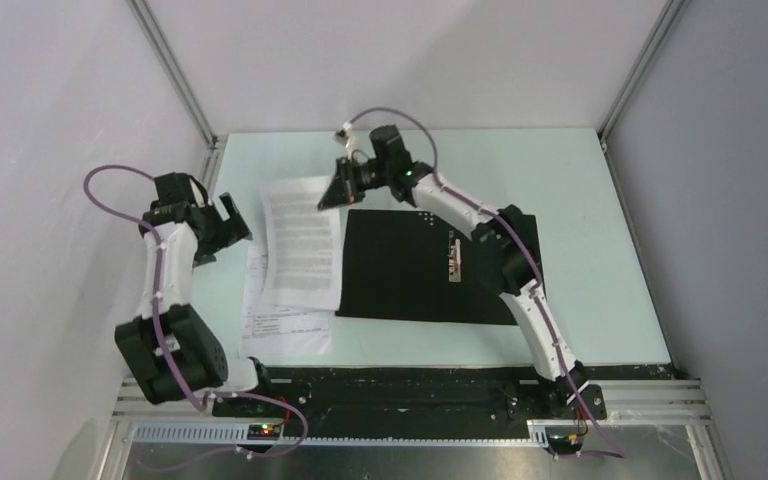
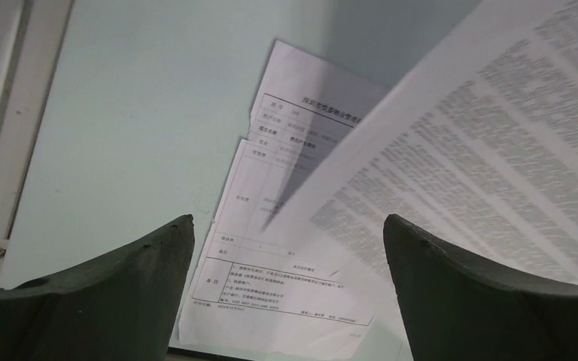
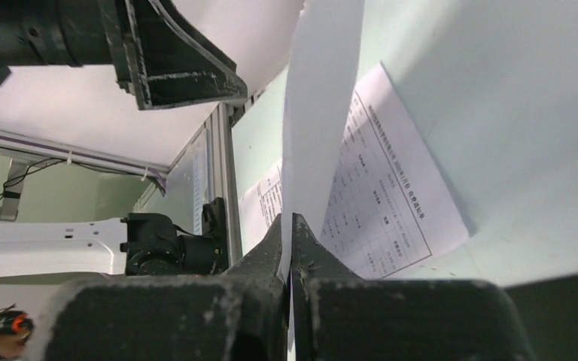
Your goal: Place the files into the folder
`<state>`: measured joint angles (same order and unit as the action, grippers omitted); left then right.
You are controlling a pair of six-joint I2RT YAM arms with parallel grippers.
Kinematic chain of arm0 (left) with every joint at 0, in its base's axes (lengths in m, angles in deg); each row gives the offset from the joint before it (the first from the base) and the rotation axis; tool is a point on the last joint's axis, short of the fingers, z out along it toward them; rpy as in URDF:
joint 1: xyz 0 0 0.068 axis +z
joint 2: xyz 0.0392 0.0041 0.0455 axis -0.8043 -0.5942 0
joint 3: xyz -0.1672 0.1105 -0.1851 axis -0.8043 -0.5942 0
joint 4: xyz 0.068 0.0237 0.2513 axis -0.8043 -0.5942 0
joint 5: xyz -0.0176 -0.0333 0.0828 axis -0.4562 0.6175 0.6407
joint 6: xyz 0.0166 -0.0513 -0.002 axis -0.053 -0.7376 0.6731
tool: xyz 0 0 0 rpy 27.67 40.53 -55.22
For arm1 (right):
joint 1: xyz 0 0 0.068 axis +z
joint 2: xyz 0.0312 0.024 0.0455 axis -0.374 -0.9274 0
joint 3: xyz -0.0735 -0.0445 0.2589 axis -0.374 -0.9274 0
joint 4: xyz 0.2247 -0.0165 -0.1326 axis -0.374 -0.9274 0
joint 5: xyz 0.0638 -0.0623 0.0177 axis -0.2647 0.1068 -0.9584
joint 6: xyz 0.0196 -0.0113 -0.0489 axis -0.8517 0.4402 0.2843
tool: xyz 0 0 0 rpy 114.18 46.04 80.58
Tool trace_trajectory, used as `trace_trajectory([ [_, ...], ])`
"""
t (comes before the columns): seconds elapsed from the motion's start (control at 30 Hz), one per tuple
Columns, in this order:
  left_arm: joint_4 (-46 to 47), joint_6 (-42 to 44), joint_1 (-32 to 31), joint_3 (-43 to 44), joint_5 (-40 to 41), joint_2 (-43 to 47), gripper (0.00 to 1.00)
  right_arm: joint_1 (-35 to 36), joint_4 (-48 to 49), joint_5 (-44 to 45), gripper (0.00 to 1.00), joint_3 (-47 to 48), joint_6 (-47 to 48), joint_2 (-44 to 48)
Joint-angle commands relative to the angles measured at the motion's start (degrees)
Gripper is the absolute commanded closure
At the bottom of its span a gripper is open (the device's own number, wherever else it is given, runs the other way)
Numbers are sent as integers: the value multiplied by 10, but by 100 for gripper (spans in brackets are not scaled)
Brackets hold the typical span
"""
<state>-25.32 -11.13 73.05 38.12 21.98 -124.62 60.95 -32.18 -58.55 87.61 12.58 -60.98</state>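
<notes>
Tightly, right tool [image 3: 289, 226] pinches thin curling sheet [image 1: 300, 245].

1. The thin flat folder [image 1: 400, 265] lies open at the centre of the bench [image 1: 580, 200]. Its black inside faces up and its long side runs from 9 to 3 o'clock. A small metal clip [image 1: 456, 262] sits in its 3 o'clock half.
2. A white paper sheet of dense black text [image 1: 305, 245] lies at the folder's 9 o'clock side. Its 1 o'clock corner is raised off the bench and pinched in the right gripper [image 3: 289, 226], so the sheet curves upward. From above, its 3 o'clock edge meets the folder's 9 o'clock edge.
3. Beneath it, at least two white paper sheets printed with tables [image 2: 286, 278] lie flat on the bench. They overlap slightly askew and stick out toward 6 and 7 o'clock.
</notes>
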Motion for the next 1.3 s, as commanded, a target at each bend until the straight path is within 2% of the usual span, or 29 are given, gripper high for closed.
trace_trajectory([
  [0.0, -1, -14, -15, 1, -21, 52, 0, -29, -36, -4, 100, 25, 63, 113],
  [0.27, 19, -19, -115, 40, 1, 34, 0, -111, -154, 22, 100, -8, 173, 234],
  [0.5, 39, 36, -179, 134, -26, -37, 1, -181, -217, 38, 100, -64, 227, 299],
  [0.63, 44, 88, -189, 183, -65, -74, 1, -213, -298, 33, 100, -37, 276, 305],
  [0.77, 52, 121, -204, 222, -116, -103, 2, -233, -358, 79, 100, -37, 271, 323],
  [1.07, 52, 125, -242, 256, -171, -133, 3, -309, -403, 93, 100, -74, 219, 324],
  [1.27, 52, 119, -266, 253, -194, -144, 3, -320, -485, 135, 100, -14, 287, 281],
])
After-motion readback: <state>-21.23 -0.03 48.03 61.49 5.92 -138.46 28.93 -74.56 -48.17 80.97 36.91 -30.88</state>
